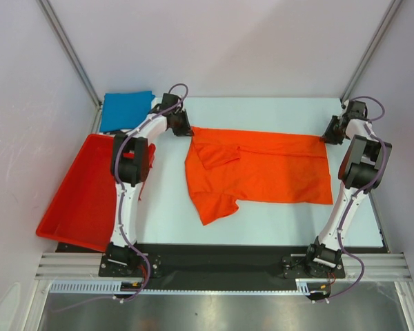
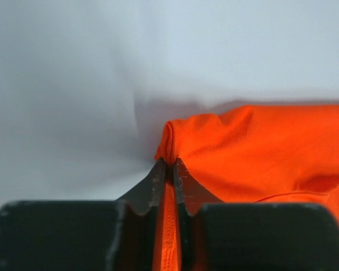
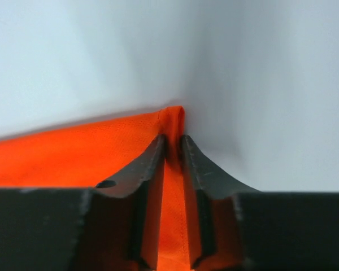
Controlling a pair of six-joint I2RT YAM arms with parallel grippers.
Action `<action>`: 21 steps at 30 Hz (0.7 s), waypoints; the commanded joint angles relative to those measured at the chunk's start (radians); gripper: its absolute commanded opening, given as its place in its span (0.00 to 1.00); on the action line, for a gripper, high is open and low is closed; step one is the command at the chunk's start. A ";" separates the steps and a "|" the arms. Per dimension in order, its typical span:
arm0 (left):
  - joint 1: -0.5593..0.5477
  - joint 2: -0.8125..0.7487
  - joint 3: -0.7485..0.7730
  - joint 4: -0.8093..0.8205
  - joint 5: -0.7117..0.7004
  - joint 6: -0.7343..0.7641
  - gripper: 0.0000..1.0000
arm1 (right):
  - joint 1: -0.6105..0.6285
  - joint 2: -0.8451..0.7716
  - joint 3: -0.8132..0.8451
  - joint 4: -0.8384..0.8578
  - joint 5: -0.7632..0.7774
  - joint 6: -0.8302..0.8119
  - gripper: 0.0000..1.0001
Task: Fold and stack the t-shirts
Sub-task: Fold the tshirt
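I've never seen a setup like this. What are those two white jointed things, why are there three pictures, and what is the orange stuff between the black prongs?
The two white jointed things are robot arms bolted at the near edge of a table. The wide picture comes from a fixed camera above and behind them. The other two come from small cameras on each arm's wrist, looking along its own gripper.

On the table lies an orange t-shirt, spread out. To the left sit a red bin and a folded blue cloth.

The left gripper pinches one far corner of the orange t-shirt, and the right gripper pinches the other. The black prongs are their fingers, shut on the fabric.
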 commanded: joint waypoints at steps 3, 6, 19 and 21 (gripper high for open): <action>0.025 0.035 0.047 0.056 0.013 -0.047 0.01 | 0.020 0.062 0.030 0.040 0.005 0.022 0.10; 0.040 0.047 0.090 0.071 0.002 -0.066 0.00 | 0.020 0.070 0.041 0.094 0.013 0.089 0.02; 0.088 -0.038 0.179 -0.005 -0.056 0.001 0.65 | 0.029 0.174 0.498 -0.228 0.070 0.154 0.51; 0.088 -0.078 0.164 -0.031 -0.082 0.027 0.71 | 0.023 0.127 0.492 -0.313 0.103 0.126 0.60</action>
